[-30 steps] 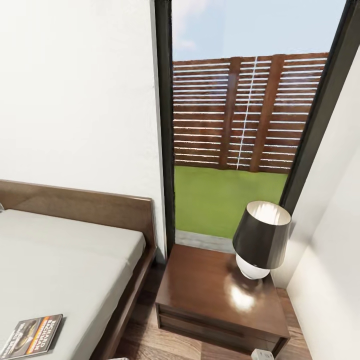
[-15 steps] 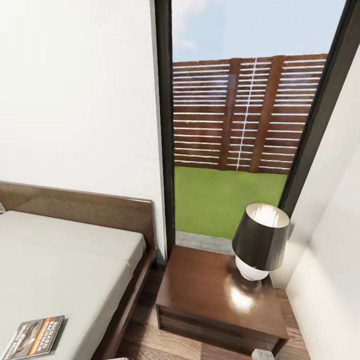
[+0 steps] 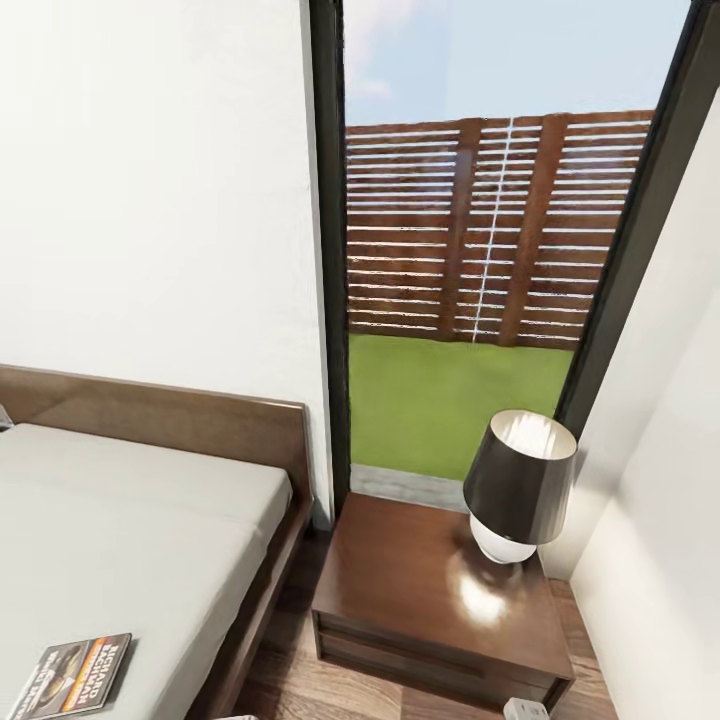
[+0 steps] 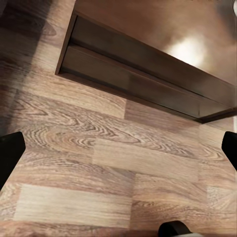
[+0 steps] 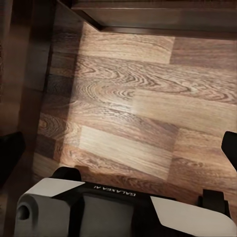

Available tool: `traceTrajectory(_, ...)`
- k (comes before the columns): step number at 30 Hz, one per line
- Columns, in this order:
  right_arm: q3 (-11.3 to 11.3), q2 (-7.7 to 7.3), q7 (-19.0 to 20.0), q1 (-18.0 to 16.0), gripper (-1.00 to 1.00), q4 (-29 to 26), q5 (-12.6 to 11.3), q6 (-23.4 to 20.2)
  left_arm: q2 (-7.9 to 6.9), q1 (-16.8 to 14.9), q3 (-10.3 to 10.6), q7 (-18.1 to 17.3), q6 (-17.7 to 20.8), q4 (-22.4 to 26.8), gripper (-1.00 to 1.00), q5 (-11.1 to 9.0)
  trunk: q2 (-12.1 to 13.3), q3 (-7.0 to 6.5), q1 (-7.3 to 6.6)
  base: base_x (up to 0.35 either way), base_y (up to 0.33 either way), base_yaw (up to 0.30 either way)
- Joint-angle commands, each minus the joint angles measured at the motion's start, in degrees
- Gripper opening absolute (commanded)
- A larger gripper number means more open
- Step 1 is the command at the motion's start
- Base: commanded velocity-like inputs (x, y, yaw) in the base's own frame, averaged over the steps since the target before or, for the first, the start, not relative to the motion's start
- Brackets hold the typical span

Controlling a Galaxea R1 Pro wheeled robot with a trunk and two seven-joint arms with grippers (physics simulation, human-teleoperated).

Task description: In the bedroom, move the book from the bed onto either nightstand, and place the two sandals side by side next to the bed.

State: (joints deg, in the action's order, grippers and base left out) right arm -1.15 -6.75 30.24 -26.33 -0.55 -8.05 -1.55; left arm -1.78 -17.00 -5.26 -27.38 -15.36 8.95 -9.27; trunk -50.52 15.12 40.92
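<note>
Flat on the bed (image 3: pixel 130 520) lies the grey, orange-banded book (image 3: pixel 72 675).

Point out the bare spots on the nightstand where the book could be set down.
The nightstand top is bare across its bed-side half and front edge, from the side nearest the bed to the glossy glare patch. The far corner by the window holds the lamp, so that part is crowded. The book lies on the mattress near the bed's edge.
</note>
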Motion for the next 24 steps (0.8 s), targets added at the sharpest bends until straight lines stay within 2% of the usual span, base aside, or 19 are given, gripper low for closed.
traceTrajectory(1,-0.1,-0.01,0.2,0.0,1.0,0.0,-0.4,-0.1,0.0,-0.1,-0.5,-0.5,0.1,-0.1,1.0,-0.1,0.4,-0.11,-0.22,0.0,0.0,0.0)
traceTrajectory(24,-0.1,-0.05,0.2,0.0,1.0,0.0,-0.4,-0.2,0.02,-0.1,-0.5,-0.5,0.1,-0.1,1.0,-0.1,9.6,-4.24,-5.27,0.0,0.0,0.0)
